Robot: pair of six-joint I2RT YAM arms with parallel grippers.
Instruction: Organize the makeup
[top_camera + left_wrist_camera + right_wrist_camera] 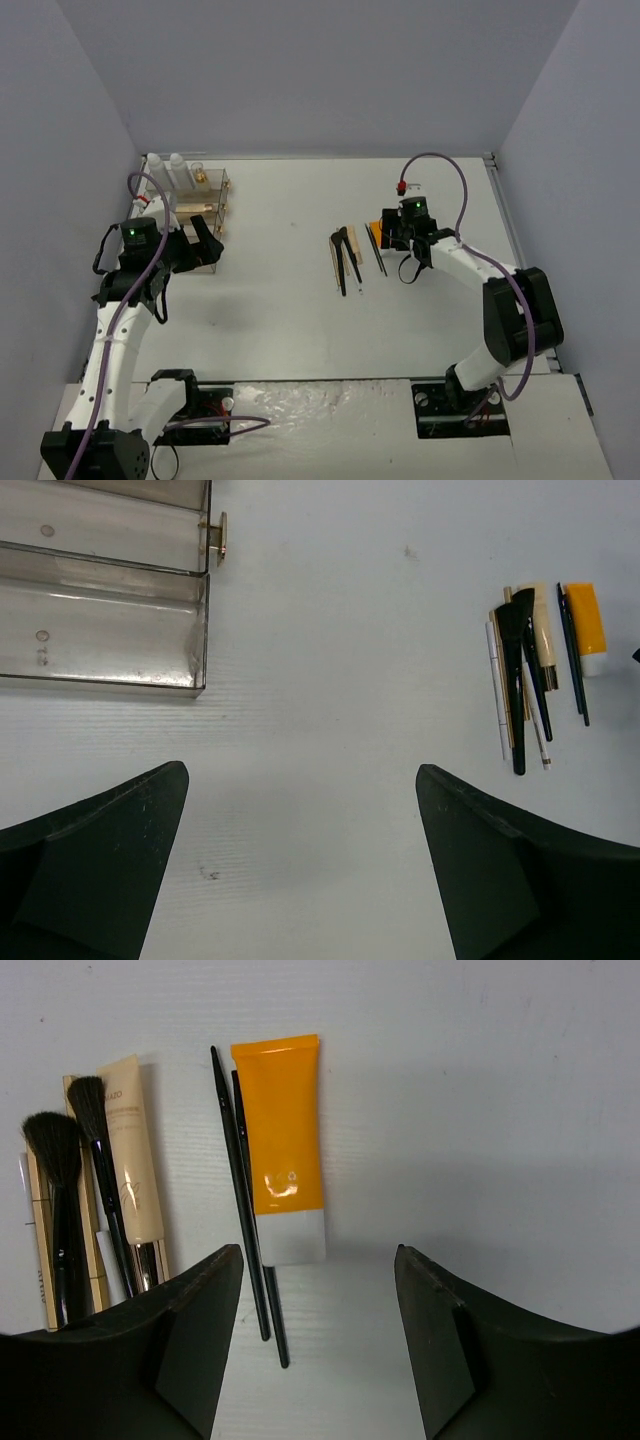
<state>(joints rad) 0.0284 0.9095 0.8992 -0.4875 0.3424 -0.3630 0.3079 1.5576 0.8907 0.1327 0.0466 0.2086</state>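
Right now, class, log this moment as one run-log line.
left gripper: open, empty, near acrylic drawer box | right gripper: open, over orange tube cap end | black brushes: lying beside tube

You're in a robot test cell, the lab kind: a bare white worktop [280, 300] boxed in by plain grey panels [320, 70] on three sides, a left arm [110, 345] and a right arm [515, 320] mounted at its near edge, purple cables [437, 154] looping off them.
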